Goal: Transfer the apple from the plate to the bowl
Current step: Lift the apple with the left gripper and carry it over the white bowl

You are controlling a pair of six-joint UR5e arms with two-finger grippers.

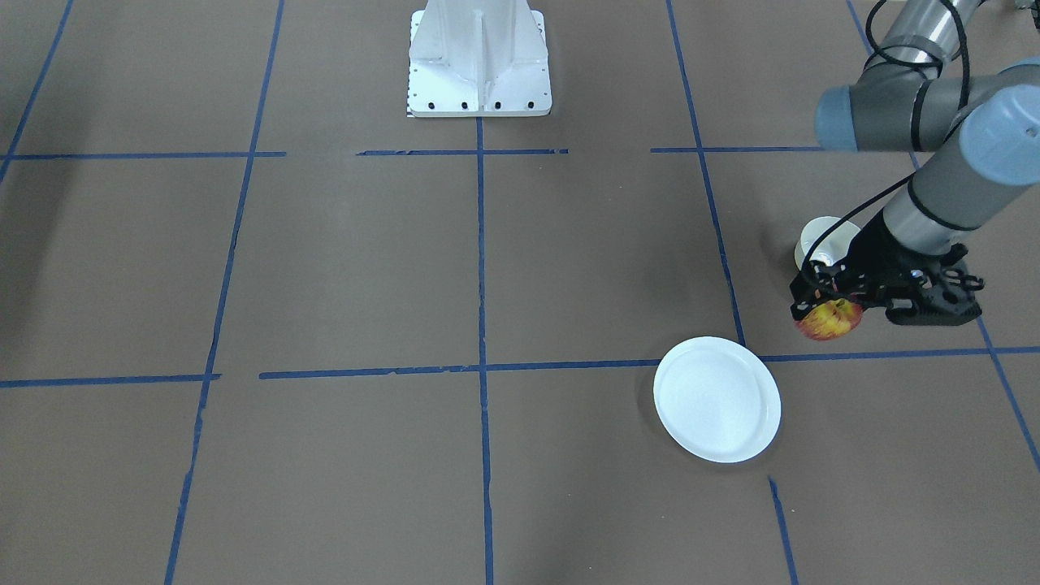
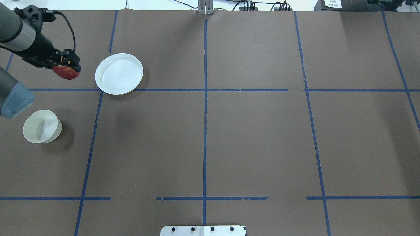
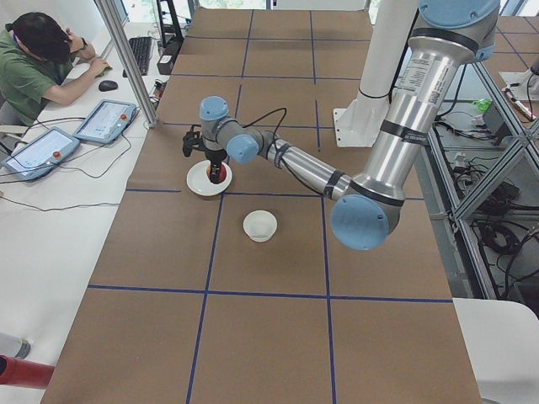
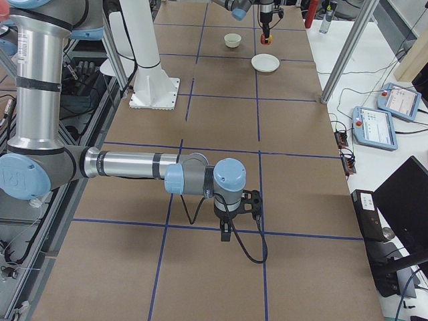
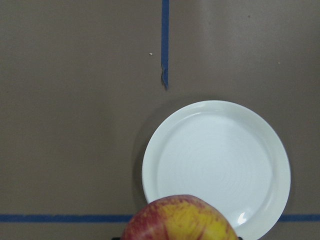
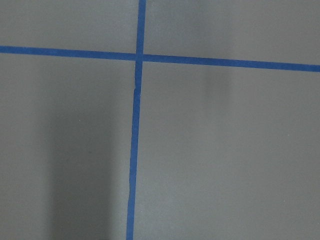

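Observation:
My left gripper (image 1: 825, 305) is shut on the apple (image 1: 829, 319), red with yellow streaks, and holds it above the table. In the overhead view the gripper (image 2: 67, 67) and apple (image 2: 66, 72) hang left of the plate (image 2: 119, 73) and beyond the bowl (image 2: 42, 126). The flat white plate (image 1: 717, 400) is bare. The cream-white bowl (image 1: 825, 238) is partly hidden behind the arm and holds nothing. The left wrist view shows the apple (image 5: 180, 220) at the bottom edge, over the plate's rim (image 5: 216, 167). My right gripper (image 4: 227, 233) points down at bare table; I cannot tell its state.
The white robot base (image 1: 479, 57) stands at the table's robot side. Blue tape lines (image 2: 205, 90) grid the brown table. An operator (image 3: 34, 59) sits at a side desk with teach pendants (image 3: 105, 120).

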